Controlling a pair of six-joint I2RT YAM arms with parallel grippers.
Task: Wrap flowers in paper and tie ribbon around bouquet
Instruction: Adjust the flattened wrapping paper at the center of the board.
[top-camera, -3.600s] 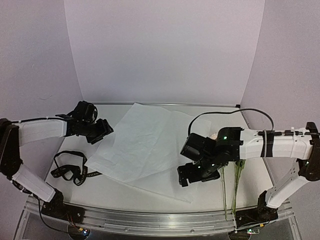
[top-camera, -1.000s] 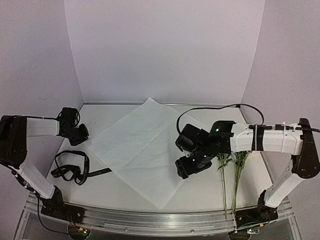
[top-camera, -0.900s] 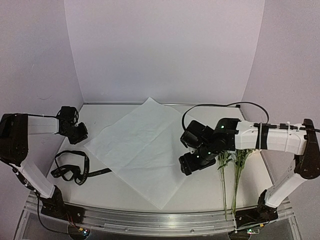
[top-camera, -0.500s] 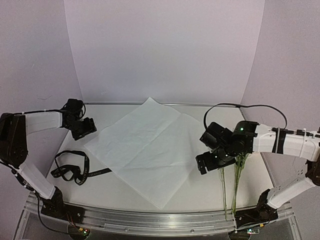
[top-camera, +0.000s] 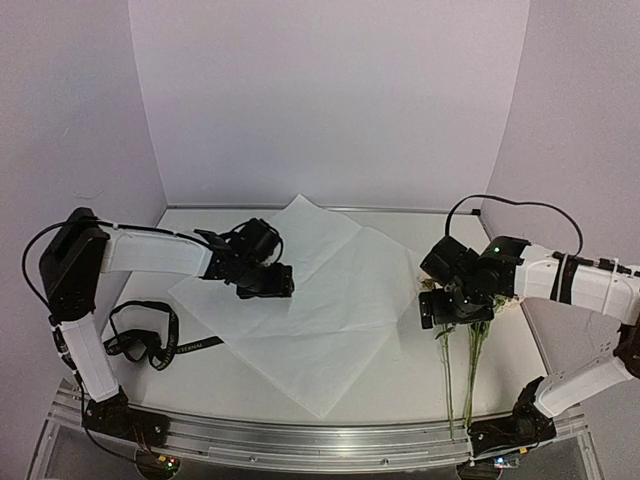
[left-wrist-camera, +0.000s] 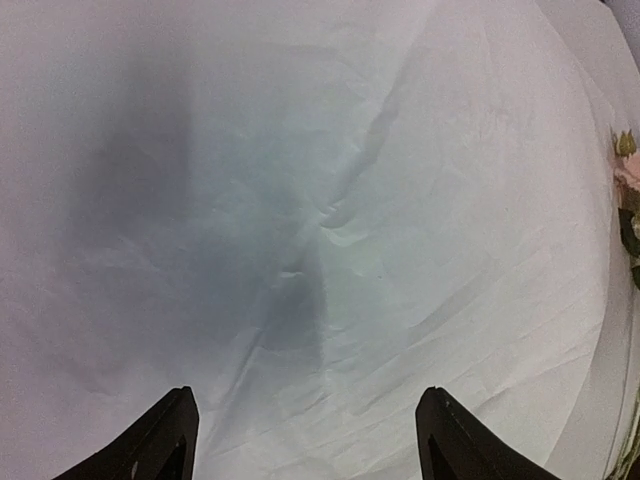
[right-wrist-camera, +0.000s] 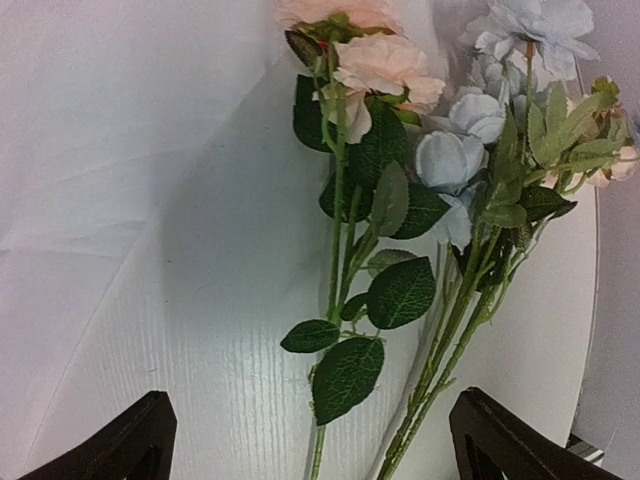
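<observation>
Paper (top-camera: 322, 300) thin, creased, flowers (right-wrist-camera: 388, 200) slender-stemmed, leafy

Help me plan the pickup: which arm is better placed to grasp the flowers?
Right. The right gripper, open, hangs directly over the flowers; the left gripper, also open, is over the paper, away from them.

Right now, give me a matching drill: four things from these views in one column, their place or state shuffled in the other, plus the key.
Column one
1. paper
2. ribbon
3. flowers
4. left gripper

Column two
A. open, above the paper
B. black, looped at the near left
C. lying at the right, stems pointing toward the near edge
D. white, spread flat in the middle

Pairs: 1-D, 2-B, 3-C, 4-A
</observation>
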